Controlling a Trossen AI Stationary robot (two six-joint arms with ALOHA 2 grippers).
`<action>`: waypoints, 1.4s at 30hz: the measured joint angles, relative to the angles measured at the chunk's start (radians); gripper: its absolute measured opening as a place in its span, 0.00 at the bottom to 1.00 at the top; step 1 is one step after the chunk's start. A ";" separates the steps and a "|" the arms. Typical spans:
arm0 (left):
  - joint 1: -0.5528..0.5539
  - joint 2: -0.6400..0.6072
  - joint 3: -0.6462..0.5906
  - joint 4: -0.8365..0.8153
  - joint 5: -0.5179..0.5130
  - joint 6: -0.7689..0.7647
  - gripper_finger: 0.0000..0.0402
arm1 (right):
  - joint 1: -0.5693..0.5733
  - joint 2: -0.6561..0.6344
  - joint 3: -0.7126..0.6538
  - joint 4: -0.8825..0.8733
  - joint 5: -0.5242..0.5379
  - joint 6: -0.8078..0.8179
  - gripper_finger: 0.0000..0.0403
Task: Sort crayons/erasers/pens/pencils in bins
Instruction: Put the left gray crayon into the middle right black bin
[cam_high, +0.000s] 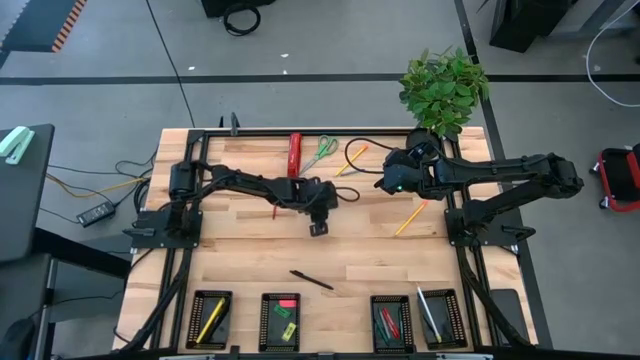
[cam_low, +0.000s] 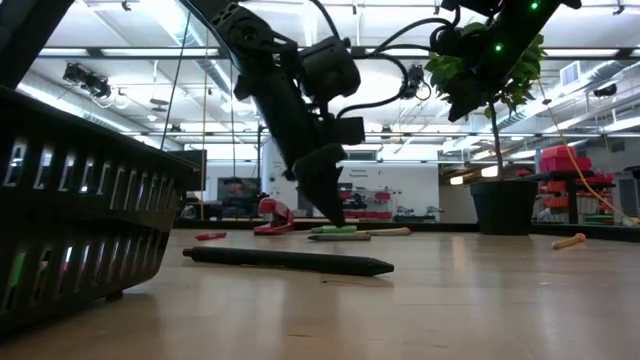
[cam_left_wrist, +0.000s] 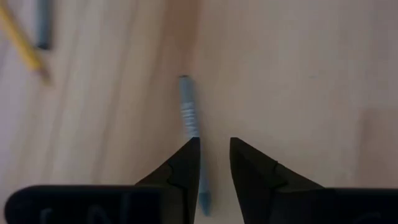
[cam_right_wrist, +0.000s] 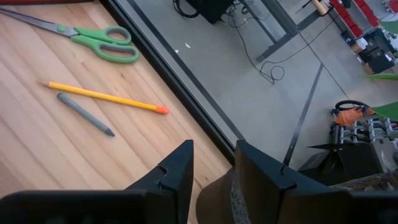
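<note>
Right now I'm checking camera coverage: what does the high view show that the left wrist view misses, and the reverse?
Only the high view shows the four bins along the near edge, the black pen loose on the table, the scissors, the plant and the right tool raised near the far edge.

Only the left wrist view shows a grey stick lying between the open fingers of the left tool.

Both show the left tool over bare wood and a yellow pencil lying nearby.

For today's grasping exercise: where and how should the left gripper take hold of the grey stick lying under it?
Grip the grey stick mid-shaft, coming straight down from above. It lies flat on the table, thin and straight, so the left gripper should straddle it crosswise; at present one finger lies over it, so shift sideways first.
</note>
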 joint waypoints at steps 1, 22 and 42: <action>0.004 0.000 0.000 -0.002 -0.002 -0.005 0.25 | 0.000 0.000 0.000 0.000 0.000 0.000 0.31; 0.057 0.067 0.005 -0.013 0.109 -0.086 0.24 | -0.003 0.000 0.000 -0.002 0.000 0.004 0.31; 0.028 0.085 0.001 0.121 0.097 -0.087 0.06 | -0.003 0.000 0.000 -0.005 0.001 0.022 0.31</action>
